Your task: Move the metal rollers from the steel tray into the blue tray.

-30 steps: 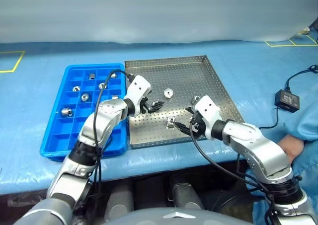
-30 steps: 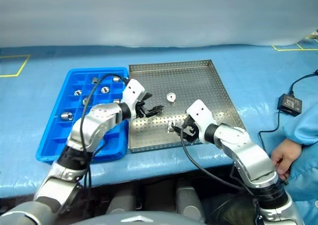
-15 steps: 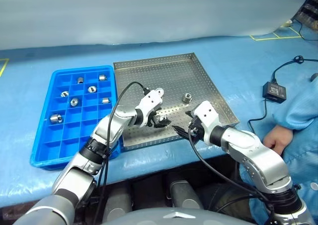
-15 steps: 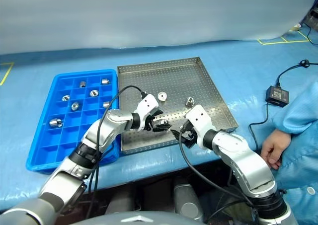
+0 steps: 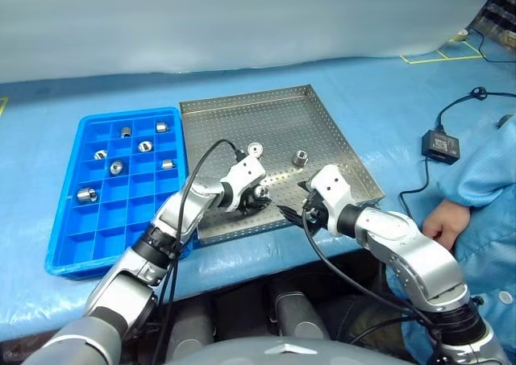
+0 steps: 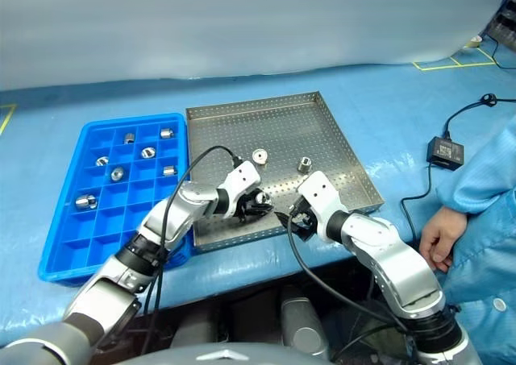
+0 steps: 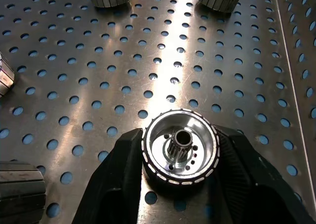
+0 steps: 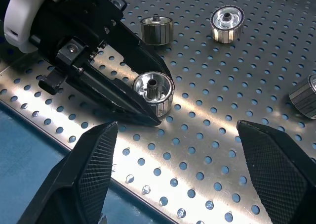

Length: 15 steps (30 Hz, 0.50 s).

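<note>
Left eye view: the steel tray (image 5: 314,119) lies on a blue-covered table (image 5: 379,99), and everything else is placed from it. Touching its left rim is the blue tray (image 5: 64,236), a grid of small square compartments. Seven rollers sit in the blue tray, each in its own compartment, all in the half farther from the robot; the nearest of them (image 5: 85,194) is at the outer left column. The rows closest to the robot hold nothing.

On the steel tray's perforated floor three rollers can be counted from the head views. One flat-lying roller (image 5: 255,148) and one upright roller (image 5: 299,158) rest near the tray's middle, apart from each other. The third, the gripped roller (image 7: 180,146), sits close to the tray's near rim. The right wrist view also catches part of another roller (image 8: 306,96) at its edge on the same floor.

The left gripper (image 5: 260,199) reaches over the near part of the steel tray, its two black fingers (image 7: 118,179) pressed against opposite sides of the gripped roller, which stands on the floor with its hollow end up. The right gripper (image 6: 292,222) hovers just beside it over the near rim, its fingers (image 8: 84,174) spread wide with nothing between them.

Right of the steel tray, a black box with a cable (image 5: 440,143) lies on the table, and a person's hand (image 5: 439,224) in a blue sleeve (image 5: 484,172) rests at the table edge.
</note>
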Motion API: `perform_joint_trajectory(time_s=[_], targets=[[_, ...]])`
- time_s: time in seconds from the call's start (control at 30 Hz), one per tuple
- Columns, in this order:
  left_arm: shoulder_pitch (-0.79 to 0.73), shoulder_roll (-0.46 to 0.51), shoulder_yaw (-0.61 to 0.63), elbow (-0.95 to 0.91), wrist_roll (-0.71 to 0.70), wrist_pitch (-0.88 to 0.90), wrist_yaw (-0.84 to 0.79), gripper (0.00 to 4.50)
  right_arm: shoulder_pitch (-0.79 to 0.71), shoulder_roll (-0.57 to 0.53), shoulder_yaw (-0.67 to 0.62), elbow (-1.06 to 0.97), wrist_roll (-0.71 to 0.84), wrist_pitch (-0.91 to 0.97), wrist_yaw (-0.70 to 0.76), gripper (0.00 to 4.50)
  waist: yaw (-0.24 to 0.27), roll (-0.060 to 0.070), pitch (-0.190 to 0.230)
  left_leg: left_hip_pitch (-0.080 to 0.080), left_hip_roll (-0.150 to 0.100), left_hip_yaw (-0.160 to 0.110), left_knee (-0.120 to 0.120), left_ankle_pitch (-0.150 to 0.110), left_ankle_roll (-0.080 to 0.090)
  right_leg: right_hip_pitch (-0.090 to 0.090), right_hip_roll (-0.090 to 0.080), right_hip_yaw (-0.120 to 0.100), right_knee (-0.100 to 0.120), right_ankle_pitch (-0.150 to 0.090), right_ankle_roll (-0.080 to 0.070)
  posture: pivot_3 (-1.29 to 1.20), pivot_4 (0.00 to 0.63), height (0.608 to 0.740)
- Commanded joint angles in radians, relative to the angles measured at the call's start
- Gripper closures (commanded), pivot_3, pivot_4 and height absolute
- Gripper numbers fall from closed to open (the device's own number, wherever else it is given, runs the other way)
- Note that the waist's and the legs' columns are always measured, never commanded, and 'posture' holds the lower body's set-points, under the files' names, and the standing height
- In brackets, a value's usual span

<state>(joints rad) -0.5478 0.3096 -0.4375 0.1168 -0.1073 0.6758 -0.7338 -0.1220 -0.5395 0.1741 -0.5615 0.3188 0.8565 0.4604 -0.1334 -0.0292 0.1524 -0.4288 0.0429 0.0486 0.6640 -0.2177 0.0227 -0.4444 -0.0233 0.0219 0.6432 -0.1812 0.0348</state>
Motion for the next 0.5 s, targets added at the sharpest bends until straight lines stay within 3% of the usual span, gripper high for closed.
perform_joint_trajectory(time_s=[0.03, 0.07, 0.17, 0.27, 0.5], targets=[[0.005, 0.001, 0.024, -0.053, -0.014, -0.018, -0.024, 2.6, -0.019, 0.006, 0.0, -0.01, -0.003, -0.025, 0.011, 0.43, 0.0, 0.0, 0.0, 0.0, 0.0, 0.0, 0.0, 0.0, 0.0, 0.0, 0.0, 0.0, 0.0, 0.0, 0.0, -0.21, 0.15, 0.74], [0.006, 0.004, 0.027, -0.06, -0.013, -0.019, -0.023, 2.8, -0.021, 0.008, 0.002, -0.005, -0.003, -0.027, 0.013, 0.43, 0.0, 0.0, 0.0, 0.0, 0.0, 0.0, 0.0, 0.0, 0.0, 0.0, 0.0, 0.0, 0.0, 0.0, 0.0, -0.21, 0.15, 0.74], [0.015, 0.011, 0.067, -0.11, -0.03, -0.01, -0.007, 2.8, -0.031, 0.014, 0.01, 0.014, -0.001, -0.032, 0.025, 0.43, 0.0, 0.0, 0.0, 0.0, 0.0, 0.0, 0.0, 0.0, 0.0, 0.0, 0.0, 0.0, 0.0, 0.0, 0.0, -0.2, 0.15, 0.74], [0.021, -0.009, 0.192, -0.218, -0.111, 0.065, 0.035, 2.8, -0.048, 0.018, 0.028, 0.035, -0.001, -0.042, 0.049, 0.43, 0.001, 0.0, 0.0, 0.0, 0.0, 0.0, 0.0, 0.0, 0.0, 0.0, 0.0, 0.0, 0.0, 0.0, 0.0, -0.19, 0.15, 0.74], [0.106, 0.086, 0.388, -0.561, -0.169, 0.222, 0.129, 2.8, -0.112, 0.008, 0.075, 0.099, -0.014, -0.07, 0.12, 0.43, 0.007, 0.0, 0.0, 0.001, 0.0, -0.001, -0.001, 0.0, 0.0, 0.0, 0.001, 0.001, 0.0, 0.0, 0.001, -0.12, 0.15, 0.74]])
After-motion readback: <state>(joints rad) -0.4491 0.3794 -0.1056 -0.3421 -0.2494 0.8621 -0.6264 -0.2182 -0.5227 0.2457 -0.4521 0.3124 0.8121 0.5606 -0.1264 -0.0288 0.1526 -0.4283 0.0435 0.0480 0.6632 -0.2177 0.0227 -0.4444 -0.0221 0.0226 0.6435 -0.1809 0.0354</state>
